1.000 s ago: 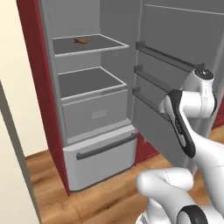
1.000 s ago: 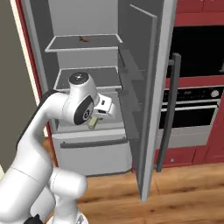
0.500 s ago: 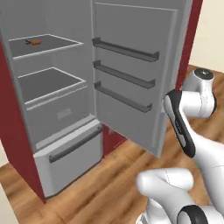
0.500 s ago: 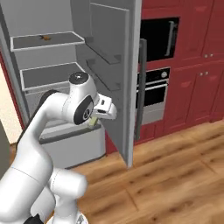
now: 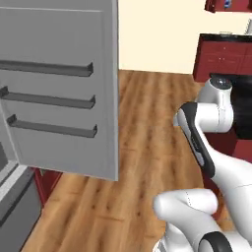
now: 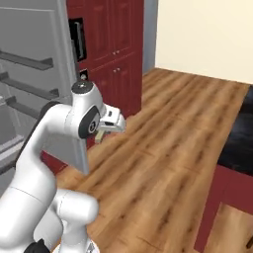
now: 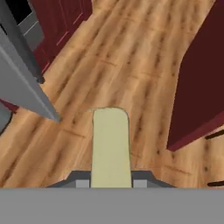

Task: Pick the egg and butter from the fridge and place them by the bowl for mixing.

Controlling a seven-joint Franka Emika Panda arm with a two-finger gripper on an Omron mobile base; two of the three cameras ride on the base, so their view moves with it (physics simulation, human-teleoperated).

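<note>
A pale yellow stick of butter (image 7: 110, 142) pokes forward out of my gripper (image 7: 111, 181), which is shut on it above the wooden floor. From the right base view the gripper (image 6: 103, 134) is tucked close to the arm, and the butter (image 6: 98, 138) shows as a tan end below the hand. The grey fridge has its door (image 5: 59, 88) swung wide open on the left, door racks facing me; the door (image 6: 29, 74) is also at the left of the right base view. A bit of the fridge's bottom drawer (image 5: 12, 206) is at the lower left. The egg and the bowl are out of view.
Dark red cupboards with a built-in oven (image 6: 76, 39) stand behind the fridge door. A dark counter over red cabinets (image 6: 237, 148) lies to the right, its side (image 7: 201, 78) near the hand. Wooden floor (image 6: 173, 123) stretches ahead to a cream wall.
The whole picture has swung: the base has turned right, away from the fridge, whose shelves have slid out of frame to the left. The gripper stays shut on the butter.
</note>
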